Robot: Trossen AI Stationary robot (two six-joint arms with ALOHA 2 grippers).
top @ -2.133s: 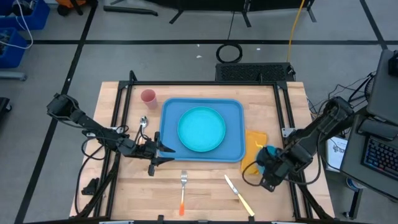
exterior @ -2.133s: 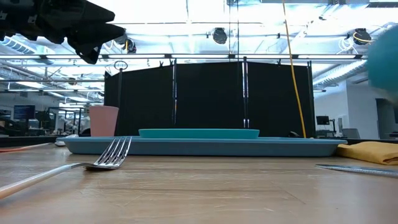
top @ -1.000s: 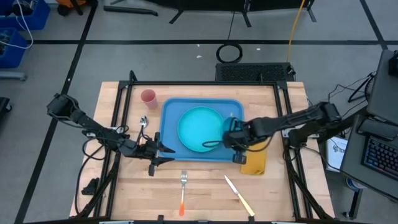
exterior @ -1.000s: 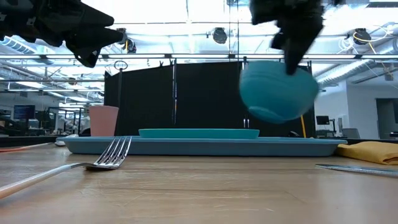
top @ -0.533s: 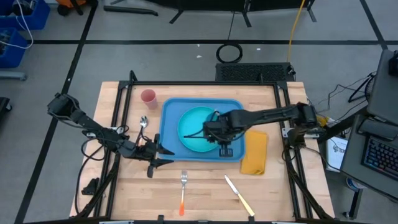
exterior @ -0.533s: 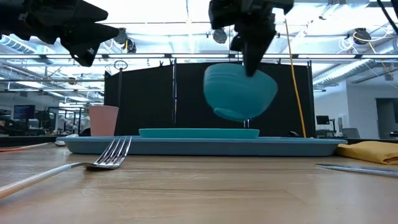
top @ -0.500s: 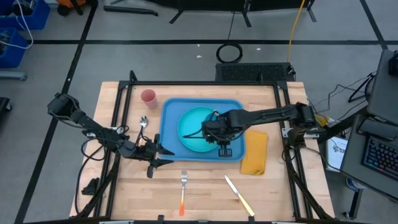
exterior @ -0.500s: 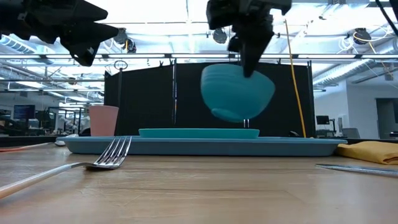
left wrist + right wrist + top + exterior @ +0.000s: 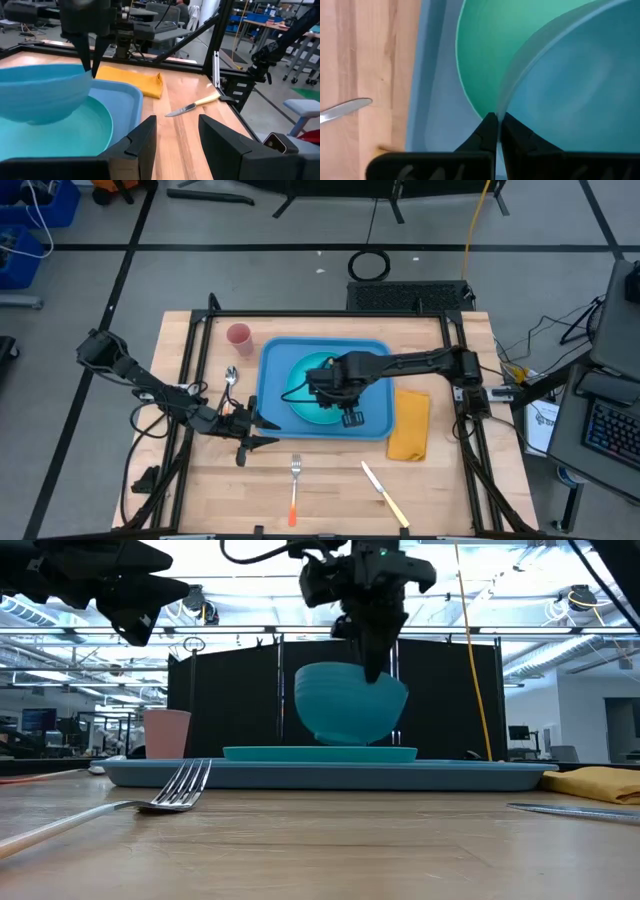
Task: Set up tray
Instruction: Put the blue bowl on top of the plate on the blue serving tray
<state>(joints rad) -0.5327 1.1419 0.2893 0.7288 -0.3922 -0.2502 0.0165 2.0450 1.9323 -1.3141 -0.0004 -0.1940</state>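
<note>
Right claw (image 9: 372, 675) pinches a teal bowl's (image 9: 350, 703) rim, hanging it just above the plate (image 9: 320, 753) on the tray (image 9: 275, 380), light-blue, rimmed, mid-table (image 9: 440, 480). Only the low view shows that gap. Left claw (image 9: 262, 430) waits beside the tray, fingers apart.

The right gripper (image 9: 333, 402) hides much of the bowl (image 9: 318, 387); bowl is not touching plate.

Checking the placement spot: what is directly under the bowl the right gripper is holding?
The teal plate lies under the bowl, resting on the tray. The right gripper pinches the bowl's rim. The bowl's shadowed underside hangs just above the plate.
</note>
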